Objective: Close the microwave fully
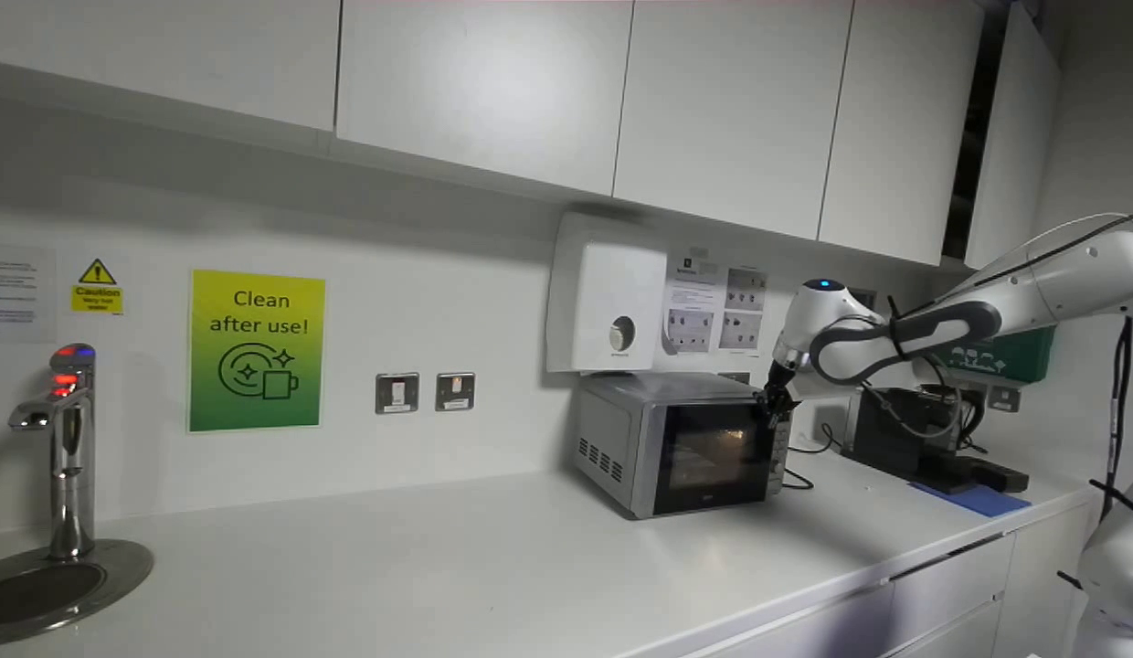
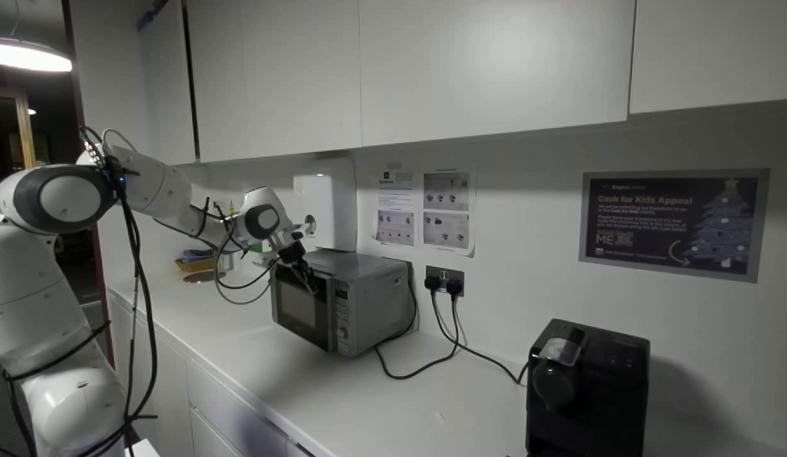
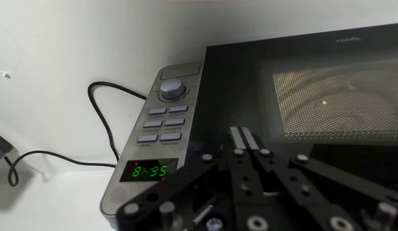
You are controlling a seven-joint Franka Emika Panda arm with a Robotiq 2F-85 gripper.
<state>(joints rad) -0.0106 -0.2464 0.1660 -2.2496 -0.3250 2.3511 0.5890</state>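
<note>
With your gripper (image 3: 244,138), fingers together at the wrist view's lower centre, push slowly and squarely on the door (image 3: 292,96) near its edge beside the control panel (image 3: 154,149) until the microwave (image 1: 681,445), right of centre in an exterior view, latches.

We read "Clean after use!" on the yellow-green poster (image 1: 256,350), left in an exterior view; "Caution Very hot water" on the yellow warning sticker (image 1: 98,298), farther left; "Cash for Kids Appeal" and "SCAN ME" on the dark Christmas-tree poster (image 2: 674,223), right in an exterior view; upside down in the wrist view, "igenix" on the microwave door (image 3: 282,96), upper right, and apparently 56:48 on the microwave display (image 3: 148,170), lower left.
</note>
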